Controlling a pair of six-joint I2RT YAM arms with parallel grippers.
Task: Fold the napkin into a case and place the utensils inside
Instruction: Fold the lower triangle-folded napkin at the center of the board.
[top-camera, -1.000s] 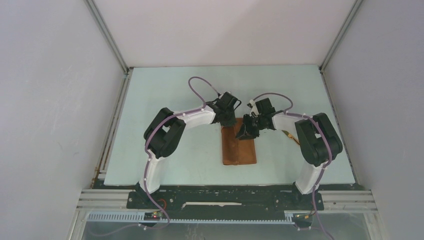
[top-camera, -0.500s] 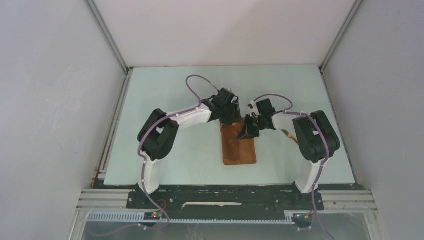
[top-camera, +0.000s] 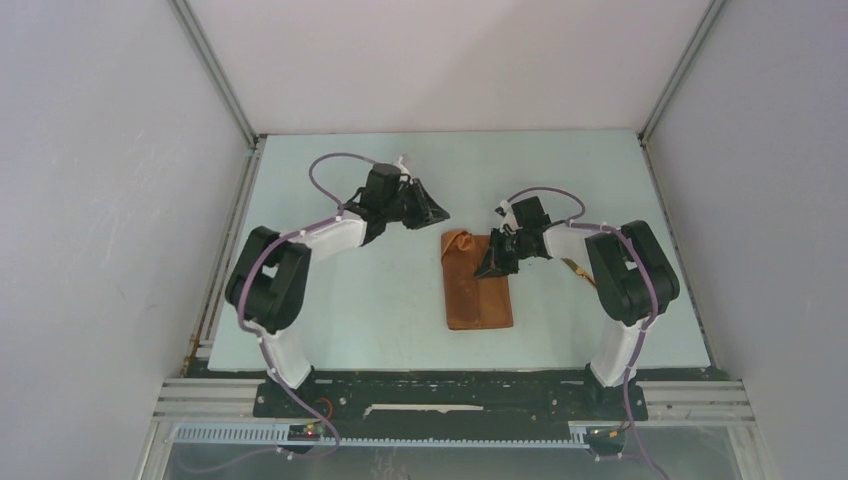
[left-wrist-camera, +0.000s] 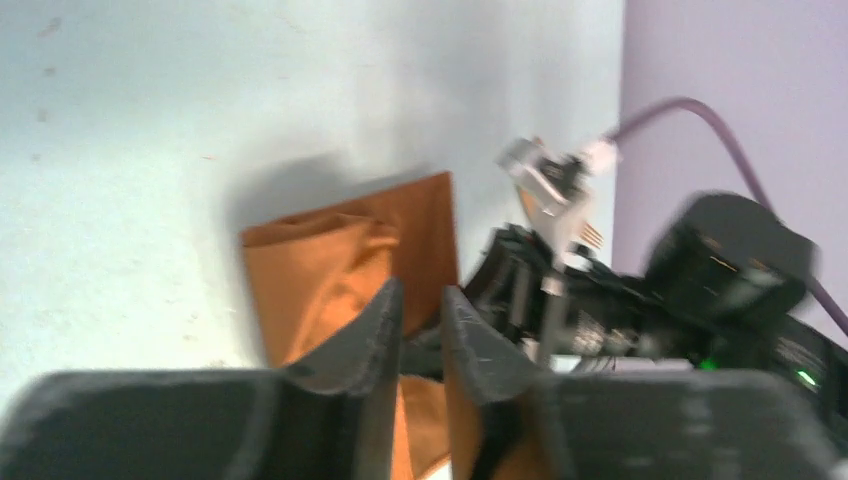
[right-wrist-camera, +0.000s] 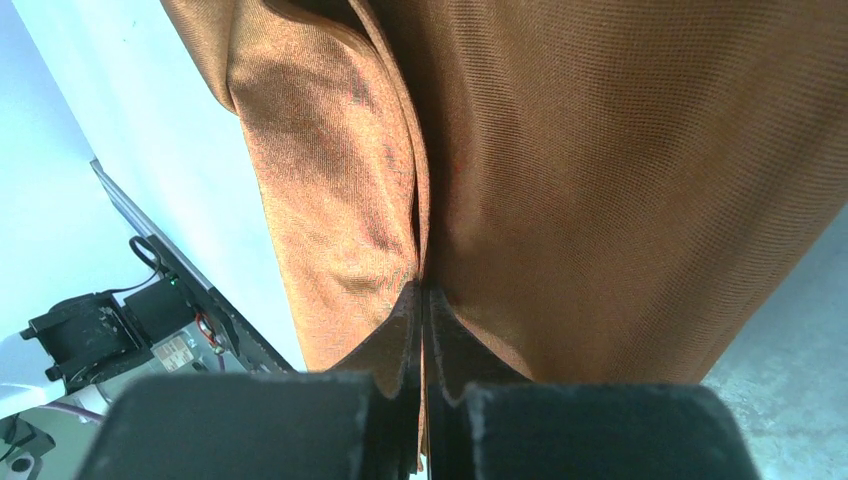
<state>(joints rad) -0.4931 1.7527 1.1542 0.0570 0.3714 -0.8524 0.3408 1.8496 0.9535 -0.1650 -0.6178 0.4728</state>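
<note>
The rust-orange napkin (top-camera: 478, 292) lies as a narrow folded strip mid-table, with its far left corner (top-camera: 460, 240) curled up. My right gripper (top-camera: 488, 266) sits on its far right part, shut on a fold of the cloth (right-wrist-camera: 330, 180); the fingers (right-wrist-camera: 400, 330) pinch it tight. My left gripper (top-camera: 436, 209) hovers left of and beyond the napkin, clear of it, jaws a little apart and empty (left-wrist-camera: 422, 292). The napkin also shows in the left wrist view (left-wrist-camera: 320, 270). A golden utensil (top-camera: 578, 270) peeks out beside the right arm, mostly hidden.
The right arm's elbow (top-camera: 625, 270) stands right of the napkin, over the utensils. The left arm (top-camera: 300, 250) stretches along the left half of the pale table (top-camera: 380, 310). Enclosure walls surround the table on three sides.
My left gripper has let go of the napkin's far corner and swung back and left, away from it. The right gripper has closed on the cloth.
</note>
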